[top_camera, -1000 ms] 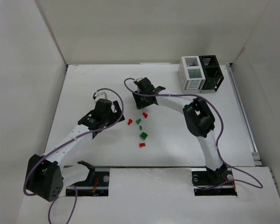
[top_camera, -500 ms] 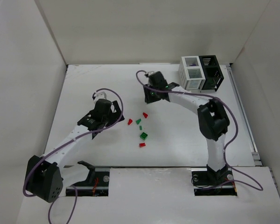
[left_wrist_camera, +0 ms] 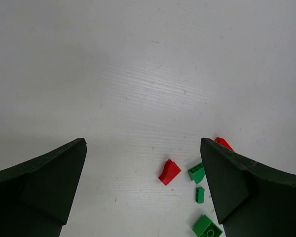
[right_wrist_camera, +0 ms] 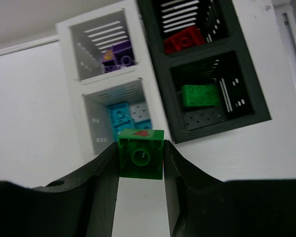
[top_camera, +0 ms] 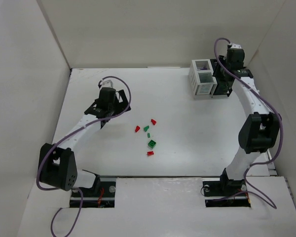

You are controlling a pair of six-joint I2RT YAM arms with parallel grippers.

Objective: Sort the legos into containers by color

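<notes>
My right gripper [right_wrist_camera: 140, 157] is shut on a green brick [right_wrist_camera: 140, 154] and holds it above the near edge of the containers; in the top view it [top_camera: 228, 69] hangs over the black bin [top_camera: 230, 87]. The white bin [right_wrist_camera: 69, 34] holds purple bricks [right_wrist_camera: 117, 53] and teal bricks [right_wrist_camera: 124, 116]. The black bin [right_wrist_camera: 259, 106] holds a red brick [right_wrist_camera: 185, 39] and a green brick [right_wrist_camera: 201, 95]. My left gripper [left_wrist_camera: 142, 144] is open and empty, left of the loose legos: a red one [left_wrist_camera: 168, 172], green ones [left_wrist_camera: 195, 173] and another red one [left_wrist_camera: 223, 143].
Several loose red and green bricks lie mid-table, among them a red one [top_camera: 137, 129], a green one [top_camera: 152, 144] and a red one [top_camera: 150, 153]. White walls close the table at the back and sides. The bins [top_camera: 201, 86] stand at the back right corner.
My right arm has swung from the loose bricks at mid-table to above the bins, carrying the green brick. My left gripper has moved a little toward the back of the table.
</notes>
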